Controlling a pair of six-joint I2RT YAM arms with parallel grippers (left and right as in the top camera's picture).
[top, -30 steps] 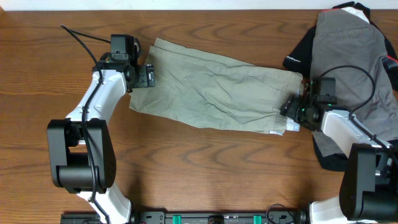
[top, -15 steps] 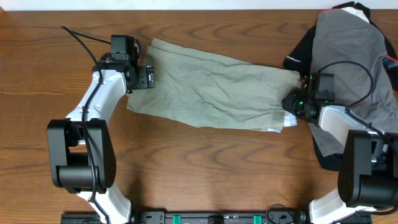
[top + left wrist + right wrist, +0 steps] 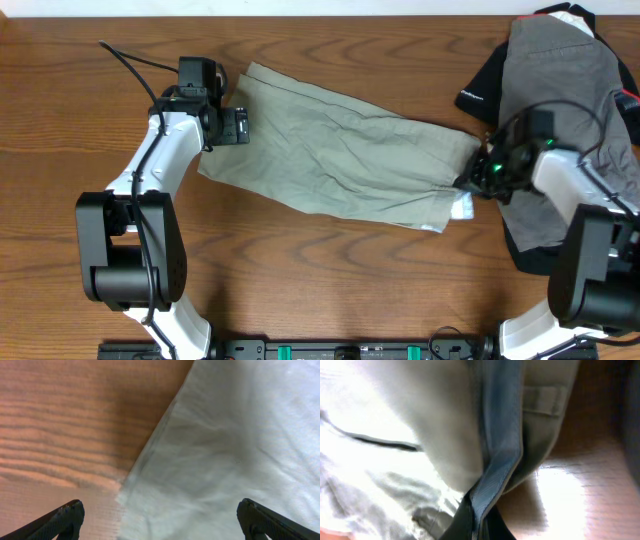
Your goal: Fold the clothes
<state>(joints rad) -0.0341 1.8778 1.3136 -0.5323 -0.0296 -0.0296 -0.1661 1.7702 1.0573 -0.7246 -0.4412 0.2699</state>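
The left arm reaches forward from its base with the elbow bent. The left gripper (image 3: 238,124) points mostly downward, and its fingertips (image 3: 67,516) are spread wide with nothing between them. The right arm bends inward, its right gripper (image 3: 467,184) pinched closed on the waistband of the shorts (image 3: 340,150), which rises just ahead of its fingers (image 3: 465,522).

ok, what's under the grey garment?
A black garment pokes out from under the grey garment at its left and lower edges. How far it runs beneath is hidden.
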